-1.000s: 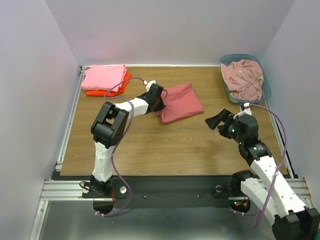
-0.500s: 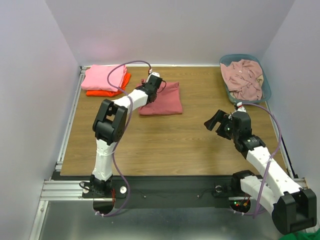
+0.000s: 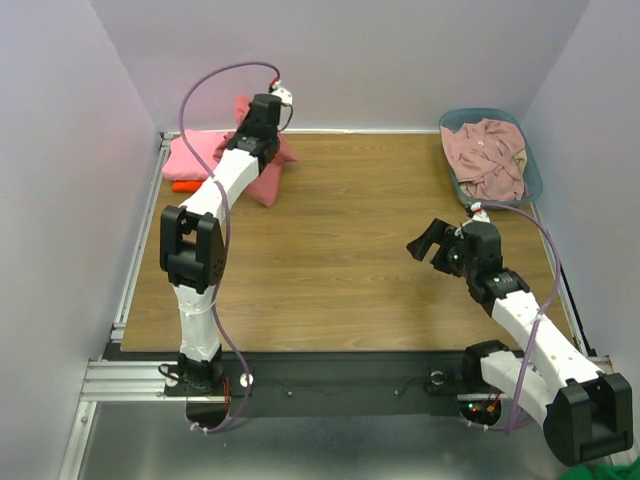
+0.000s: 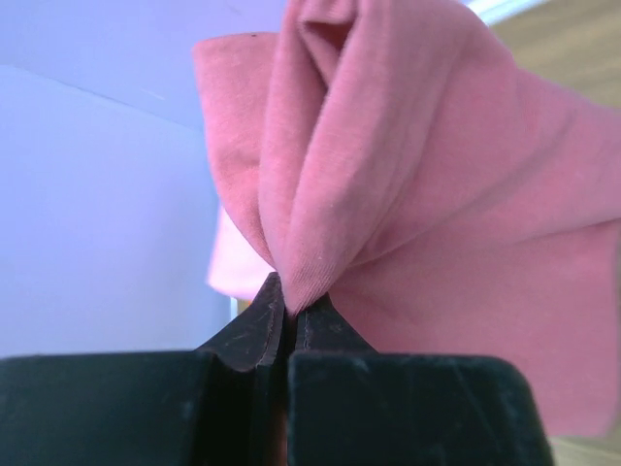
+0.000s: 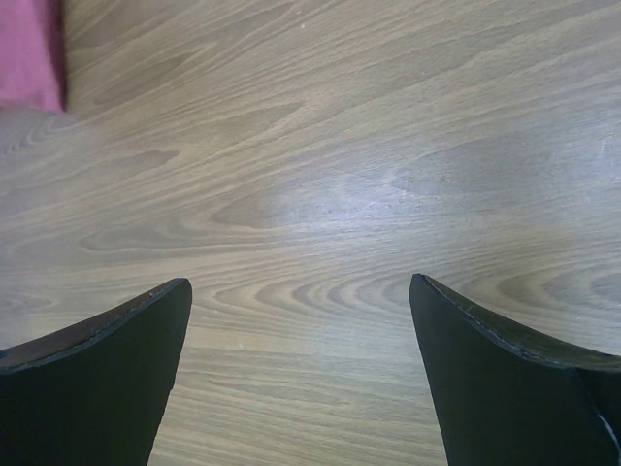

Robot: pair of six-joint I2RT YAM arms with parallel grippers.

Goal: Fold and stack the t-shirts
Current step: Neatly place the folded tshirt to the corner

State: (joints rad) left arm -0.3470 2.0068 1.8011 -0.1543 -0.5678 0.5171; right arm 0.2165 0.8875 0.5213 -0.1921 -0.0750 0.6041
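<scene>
Nearby, the right gripper [image 5: 301, 291] hangs spread wide over the table [image 3: 330, 265]. Farther off, the left gripper [image 4: 288, 306] pinches the folded coral-red tee [image 3: 268, 175], which dangles just beside the 2-shirt stack [image 3: 195, 157]. This looks like the stacking step, and the next move calls for laying it squarely on top.

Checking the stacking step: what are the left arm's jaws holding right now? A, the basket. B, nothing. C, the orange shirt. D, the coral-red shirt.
D: the wrist view shows the left jaws shut on a bunched fold of the coral-red shirt.
</scene>
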